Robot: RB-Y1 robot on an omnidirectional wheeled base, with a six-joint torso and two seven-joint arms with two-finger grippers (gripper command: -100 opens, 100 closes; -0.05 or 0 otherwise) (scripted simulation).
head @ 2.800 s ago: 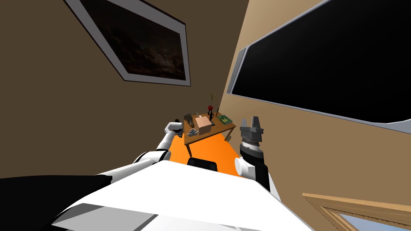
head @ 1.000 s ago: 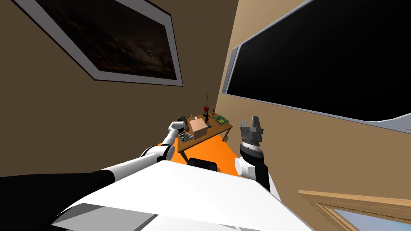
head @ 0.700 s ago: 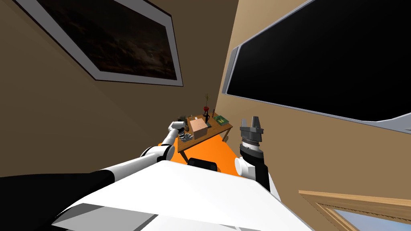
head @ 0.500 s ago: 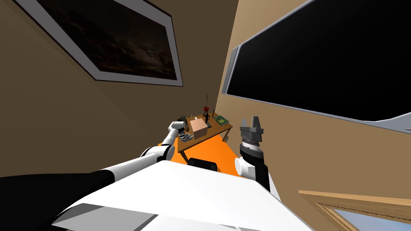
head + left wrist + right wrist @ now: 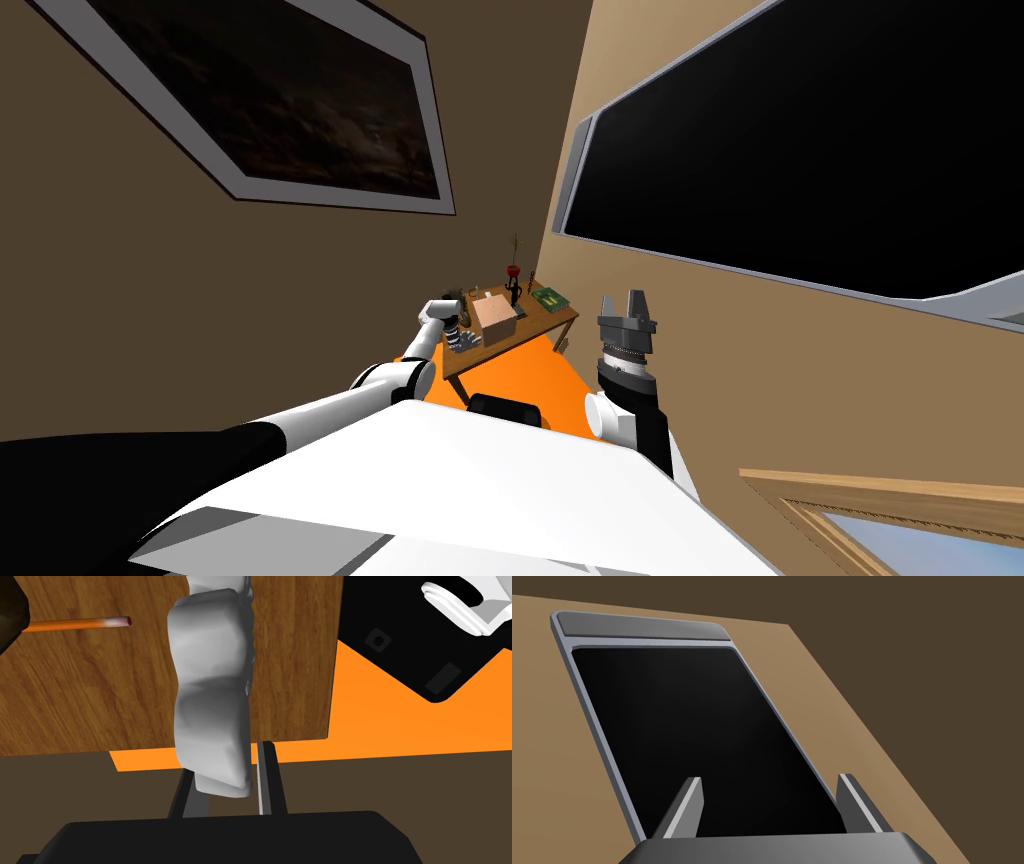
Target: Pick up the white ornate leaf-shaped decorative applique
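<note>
The white ornate leaf-shaped applique [image 5: 212,691] is held in the left claw [image 5: 227,783], whose two fingers [image 5: 264,776] are drawn narrow and pressed against its near end, one on each side. The piece is seen as a lumpy, pale grey-white strip that runs from the fingers out over the wooden table [image 5: 75,701], crossing the table's near edge. Whether it touches the tabletop cannot be told. An orange stick [image 5: 75,624] lies on the table to one side of the applique, well apart from it, and orange floor [image 5: 400,721] is seen past the table's edge.

In the head view, the left arm is reached forward to the near left corner of the small table, which stands where two brown walls meet. A tan box [image 5: 496,316] is set near the table's middle, just right of the left claw. A green flat item [image 5: 552,297] lies at the far right end, and a red object on a dark stand [image 5: 514,271] is placed at the far edge. The right claw [image 5: 627,300] is held up to the right of the table, well apart from it, with its fingers spread wide.
</note>
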